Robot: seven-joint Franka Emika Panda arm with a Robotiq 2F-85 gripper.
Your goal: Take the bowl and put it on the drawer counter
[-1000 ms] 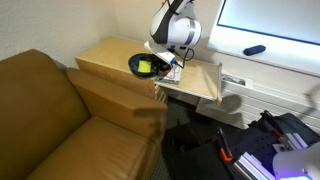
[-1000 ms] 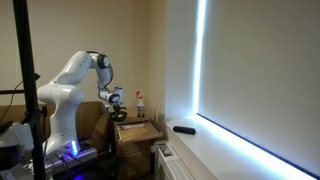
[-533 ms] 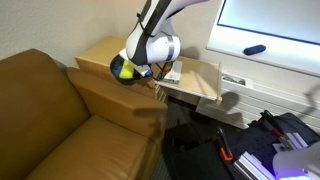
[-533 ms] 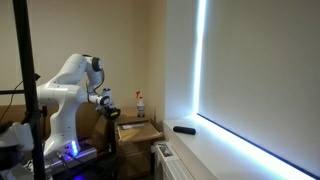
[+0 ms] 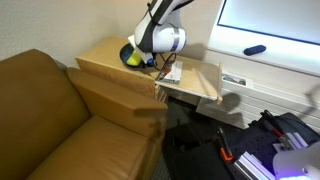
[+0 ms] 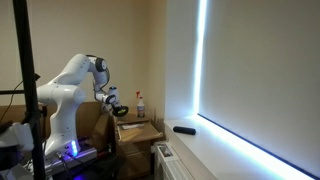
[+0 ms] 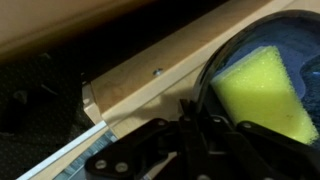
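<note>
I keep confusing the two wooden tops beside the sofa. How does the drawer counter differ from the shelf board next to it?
The drawer counter is broader and stands higher; the shelf board is narrower and seems lower. The shelf board carries papers; over the drawer counter the gripper holds the bowl. Both are flat, light tan wood.

A brown leather sofa (image 5: 50, 110) fills the frame's 8 o'clock, while a small dark object (image 5: 255, 49) lies on the white sill (image 5: 285, 62) at 2 o'clock.
</note>
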